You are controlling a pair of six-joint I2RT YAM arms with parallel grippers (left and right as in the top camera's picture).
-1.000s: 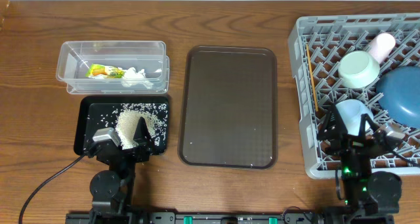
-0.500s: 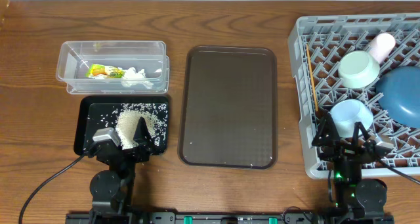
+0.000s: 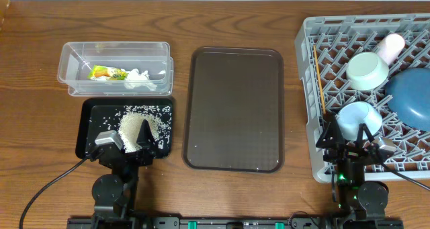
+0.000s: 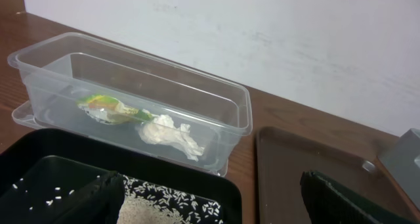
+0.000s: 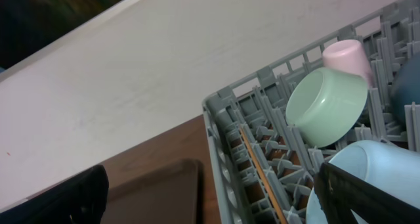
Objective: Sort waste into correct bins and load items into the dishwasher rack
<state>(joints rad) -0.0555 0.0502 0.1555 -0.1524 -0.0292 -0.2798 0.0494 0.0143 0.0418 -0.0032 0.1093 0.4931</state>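
Observation:
The grey dishwasher rack [image 3: 316, 74] at the right holds a mint bowl, a light blue bowl, a pink cup [image 3: 391, 45], a dark blue dish [image 3: 410, 98] and a thin wooden stick [image 3: 318, 78]. The clear tub [image 3: 114, 58] holds the yellow-green wrapper [image 3: 107, 73] and white tissue [image 3: 141, 80]. The black tray [image 3: 94, 115] holds the rice [image 3: 138, 125]. My left gripper [image 3: 129, 143] is open and empty over the tray's front edge. My right gripper [image 3: 349, 145] is open and empty at the rack's front edge, just in front of the nearer bowl [image 5: 364, 178].
The large brown serving tray [image 3: 235, 108] lies between the bins and the rack; it also shows in the left wrist view [image 4: 308, 165]. A white wall runs behind the table. A black cable trails from the left gripper.
My right gripper has drawn back toward the front edge of the rack, leaving the light blue bowl standing free in the rack. The left arm has not moved.

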